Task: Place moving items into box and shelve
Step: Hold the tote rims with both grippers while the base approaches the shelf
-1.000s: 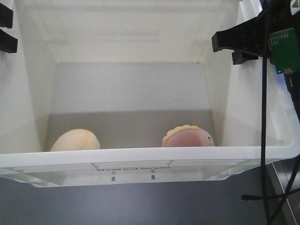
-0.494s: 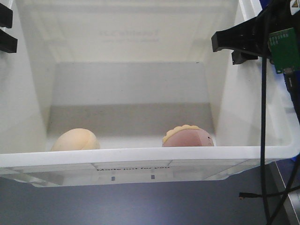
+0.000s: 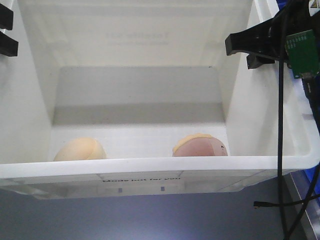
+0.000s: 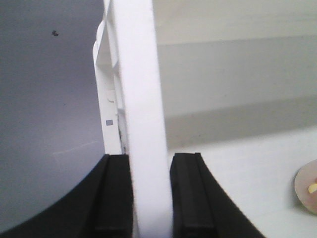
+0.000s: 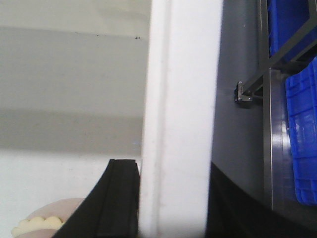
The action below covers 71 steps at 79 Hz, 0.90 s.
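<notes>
Grey surface lies beneath one white box holding two moving items: a cream bun at 7 o'clock on its floor, a pinkish-brown ball at 5 o'clock. Clamped on opposite side walls are the left gripper and the right gripper; blue bins sit at 3 o'clock.

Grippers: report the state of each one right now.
Left gripper: shut on the box, clamping its left wall.
Right gripper: shut on the box, clamping its right wall.
</notes>
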Motion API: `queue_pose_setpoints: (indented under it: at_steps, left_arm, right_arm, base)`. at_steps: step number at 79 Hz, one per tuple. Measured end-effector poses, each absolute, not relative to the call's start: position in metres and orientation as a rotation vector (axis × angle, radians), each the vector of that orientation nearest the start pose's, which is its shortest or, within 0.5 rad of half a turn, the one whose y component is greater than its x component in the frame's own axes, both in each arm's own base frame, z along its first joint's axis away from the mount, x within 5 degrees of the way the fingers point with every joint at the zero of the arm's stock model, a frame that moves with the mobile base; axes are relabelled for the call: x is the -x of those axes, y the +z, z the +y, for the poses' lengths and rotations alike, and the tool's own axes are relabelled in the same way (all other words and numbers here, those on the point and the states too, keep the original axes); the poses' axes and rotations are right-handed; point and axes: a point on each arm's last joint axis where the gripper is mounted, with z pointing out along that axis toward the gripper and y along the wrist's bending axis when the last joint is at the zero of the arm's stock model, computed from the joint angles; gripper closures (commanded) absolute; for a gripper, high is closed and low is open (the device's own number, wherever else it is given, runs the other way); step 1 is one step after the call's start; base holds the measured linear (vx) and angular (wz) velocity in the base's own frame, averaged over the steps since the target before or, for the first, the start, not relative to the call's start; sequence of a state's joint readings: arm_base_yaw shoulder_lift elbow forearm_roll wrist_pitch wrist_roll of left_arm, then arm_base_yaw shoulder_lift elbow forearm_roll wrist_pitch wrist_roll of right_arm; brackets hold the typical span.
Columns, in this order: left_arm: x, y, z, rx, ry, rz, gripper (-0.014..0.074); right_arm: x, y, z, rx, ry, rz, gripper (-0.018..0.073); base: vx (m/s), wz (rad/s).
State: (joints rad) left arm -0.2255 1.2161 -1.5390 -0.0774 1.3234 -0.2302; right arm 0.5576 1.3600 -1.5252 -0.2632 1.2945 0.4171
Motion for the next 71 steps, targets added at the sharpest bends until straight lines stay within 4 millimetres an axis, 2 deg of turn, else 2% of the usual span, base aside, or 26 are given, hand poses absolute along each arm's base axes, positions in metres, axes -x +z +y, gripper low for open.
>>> queue_pose_setpoints:
  at_steps: [33, 71]
  left_arm:
    - [-0.2078, 0.4495, -0.0548, -0.003, -0.294, 2.504, 0.0603]
    - [-0.2078, 0.4495, -0.0548, -0.003, -0.294, 2.504, 0.0603]
  right_arm:
    - [-0.2335, 0.4154, 0.1188, 0.183, 0.014, 2.547, 0.0566]
    - [-0.2335, 0.4154, 0.1187, 0.183, 0.013, 2.546, 0.0566]
  base:
    - [0.49, -0.12]
    - [0.47, 0.01]
